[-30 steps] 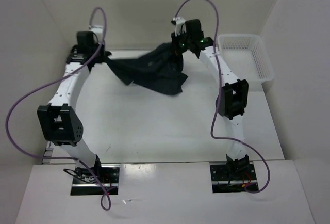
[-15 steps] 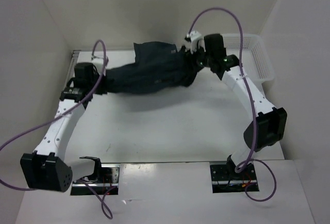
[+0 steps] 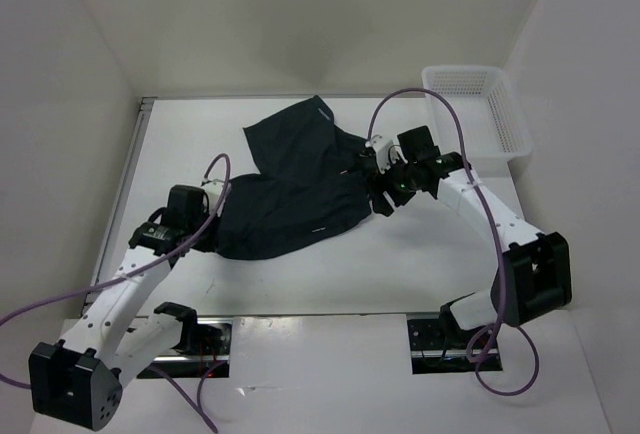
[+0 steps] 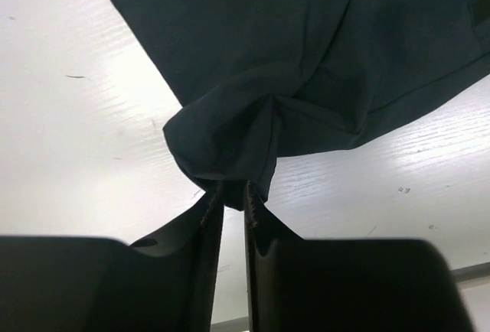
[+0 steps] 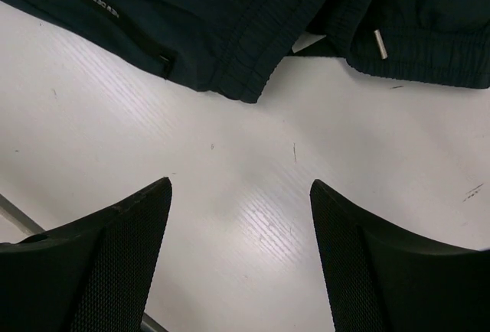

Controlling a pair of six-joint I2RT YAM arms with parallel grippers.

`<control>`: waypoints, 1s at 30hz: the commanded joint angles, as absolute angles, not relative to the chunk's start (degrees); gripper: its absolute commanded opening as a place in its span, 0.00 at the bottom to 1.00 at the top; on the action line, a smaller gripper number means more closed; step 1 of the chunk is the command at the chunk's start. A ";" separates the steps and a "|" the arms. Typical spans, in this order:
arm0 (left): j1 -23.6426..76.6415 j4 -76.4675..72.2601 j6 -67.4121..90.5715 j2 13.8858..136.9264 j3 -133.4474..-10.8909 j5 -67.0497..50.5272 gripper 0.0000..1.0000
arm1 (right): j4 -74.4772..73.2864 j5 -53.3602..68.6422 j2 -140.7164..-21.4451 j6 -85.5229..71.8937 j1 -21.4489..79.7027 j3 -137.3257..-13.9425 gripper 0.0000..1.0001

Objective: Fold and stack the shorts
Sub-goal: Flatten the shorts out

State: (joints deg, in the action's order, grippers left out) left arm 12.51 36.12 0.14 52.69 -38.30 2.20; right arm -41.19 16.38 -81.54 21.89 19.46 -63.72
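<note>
The black shorts lie spread on the white table, one leg reaching toward the back, the waistband at the right. My left gripper is at the cloth's lower left corner. In the left wrist view its jaws stand slightly apart, with a bunched corner of the shorts still between the tips. My right gripper hovers just off the waistband edge. It is wide open over bare table, with the shorts beyond its fingertips and nothing between them.
A white mesh basket stands at the back right corner of the table. Grey walls close in the left, back and right sides. Purple cables loop over both arms.
Both arms swung the shorts down from the back of the table and laid them flat nearer the front. The right gripper opened wide and let go; the left jaws parted slightly.
</note>
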 commanded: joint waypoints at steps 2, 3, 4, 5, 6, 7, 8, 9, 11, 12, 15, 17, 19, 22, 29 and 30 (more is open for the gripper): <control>12.30 36.65 0.00 50.10 -36.31 4.31 0.28 | -36.92 18.01 -81.99 20.48 19.42 -61.79 0.76; 11.78 36.65 0.00 50.10 -36.30 4.31 0.29 | -36.22 18.89 -82.70 19.61 19.42 -61.79 0.76; 11.78 36.65 0.00 50.10 -35.69 4.31 0.32 | -34.38 19.59 -83.49 18.99 19.42 -61.27 0.76; 11.26 36.65 0.00 50.62 -35.68 4.83 0.35 | -33.06 19.60 -84.37 18.11 19.42 -61.26 0.75; 11.25 37.17 0.00 50.62 -35.16 4.83 0.38 | -31.74 20.38 -86.46 16.63 19.42 -61.26 0.73; 11.25 37.18 0.00 51.15 -35.16 4.83 0.42 | -29.21 20.39 -87.62 15.65 19.42 -61.26 0.71; 10.73 37.18 0.00 51.76 -35.16 4.83 0.50 | -28.05 20.39 -88.67 14.51 19.42 -61.26 0.70; 10.72 37.18 0.00 51.77 -35.16 4.83 0.56 | -27.25 20.39 -89.81 13.54 19.42 -61.96 0.70; 10.72 37.18 0.00 53.34 -35.85 4.05 0.67 | -26.02 20.39 -92.72 11.35 19.42 -62.66 0.70; 10.72 37.18 0.00 53.35 -35.86 2.82 0.70 | -26.02 21.17 -93.51 10.55 19.42 -62.67 0.70; 10.72 37.18 0.00 55.89 -36.39 1.15 0.77 | -23.99 21.18 -95.45 7.21 19.42 -62.67 0.70; 10.72 37.18 0.00 57.74 -35.86 0.53 0.80 | -23.38 21.71 -96.86 6.59 19.42 -62.67 0.69; 10.72 37.18 0.00 59.58 -35.86 -1.75 0.82 | -22.85 20.84 -98.26 5.80 19.42 -62.67 0.67; 10.72 37.18 0.00 61.26 -38.66 -4.82 0.83 | -22.32 19.69 -99.66 5.10 19.42 -62.67 0.60; 11.25 36.31 0.00 64.68 -36.76 -2.39 0.86 | -21.80 19.69 -101.51 4.04 21.18 -62.67 0.19; 11.25 34.99 0.00 65.38 -35.52 -0.81 0.86 | -21.80 19.69 -102.04 4.04 21.18 -62.67 0.16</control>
State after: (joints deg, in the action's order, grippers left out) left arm 11.07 36.47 0.19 64.01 -37.65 -3.14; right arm -24.40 19.88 -100.88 4.99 20.29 -62.11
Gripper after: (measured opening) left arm 0.861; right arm 0.191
